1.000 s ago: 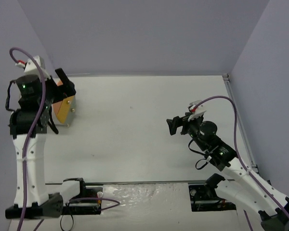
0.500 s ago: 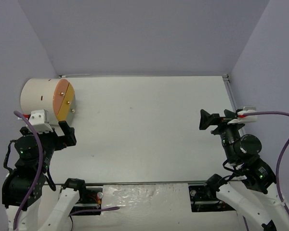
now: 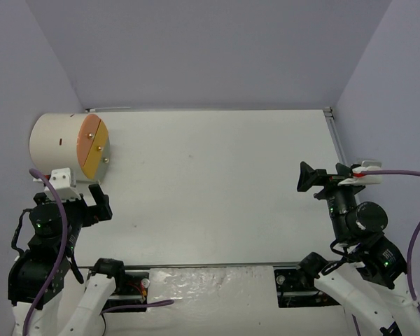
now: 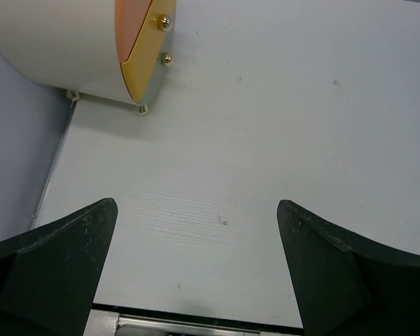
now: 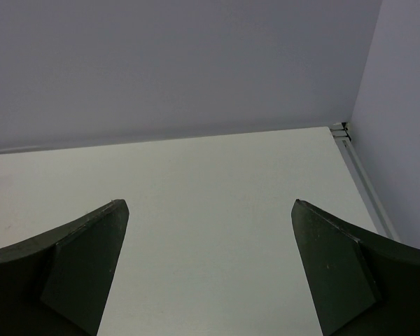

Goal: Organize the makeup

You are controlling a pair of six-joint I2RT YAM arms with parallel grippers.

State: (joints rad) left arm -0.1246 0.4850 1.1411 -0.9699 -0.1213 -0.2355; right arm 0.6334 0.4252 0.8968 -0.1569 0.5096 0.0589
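Observation:
No makeup shows in any view. My left gripper (image 3: 89, 201) hangs open over bare white table near the front left corner, with nothing between its fingers (image 4: 196, 204). My right gripper (image 3: 323, 178) is raised at the right side, also open and holding nothing (image 5: 210, 204); it looks toward the back wall over bare table. A cream cylinder with an orange, yellow and grey three-part front and small gold knobs (image 3: 68, 145) lies at the back left, its front shut; in the left wrist view the cylinder (image 4: 70, 49) is beyond my left gripper.
White table (image 3: 210, 182) with purple-grey walls on three sides. A metal rail (image 3: 346, 164) runs along the right edge. The arm bases and cables sit along the near edge (image 3: 196, 287).
The left arm has pulled back toward the near edge. The left arm came away from the cylinder, which now shows whole. The right gripper moved right and up. Both stayed open.

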